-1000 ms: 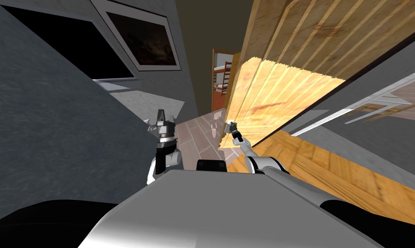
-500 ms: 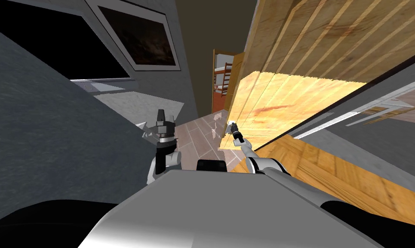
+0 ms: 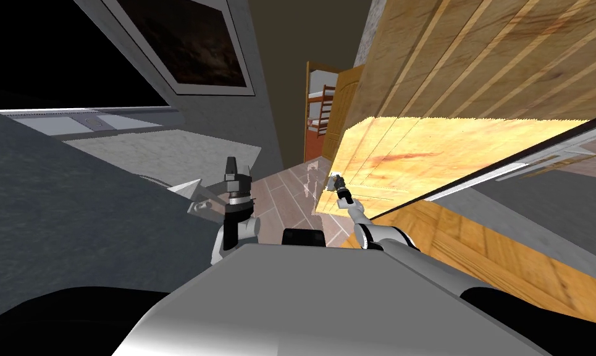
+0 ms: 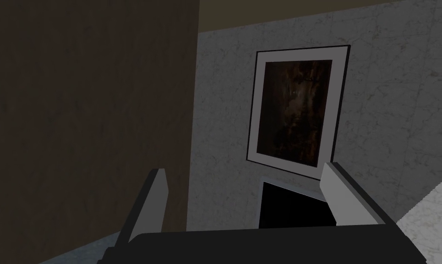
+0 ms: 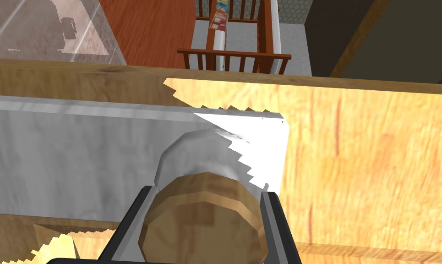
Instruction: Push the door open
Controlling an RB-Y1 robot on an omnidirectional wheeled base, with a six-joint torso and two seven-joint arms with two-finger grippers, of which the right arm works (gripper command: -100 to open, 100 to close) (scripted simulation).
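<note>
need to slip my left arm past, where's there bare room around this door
Free: the strip of tiled floor between the grey wall and the edge of the wooden door. Crowded: at the knob, where the right jaws press its sides. The left jaws stand open beside the grey wall.

A grey marbled wall [image 3: 262, 117] runs along the left, bearing a dark framed picture [image 3: 191, 46] beside a black area [image 3: 49, 68]. Pale brown floor tiles [image 3: 287, 191] lead to a far room, where a wooden bunk bed [image 3: 320, 114] stands on a red-brown floor [image 5: 146, 27]. Near right, wood planks [image 3: 488, 247] cover the floor.
</note>
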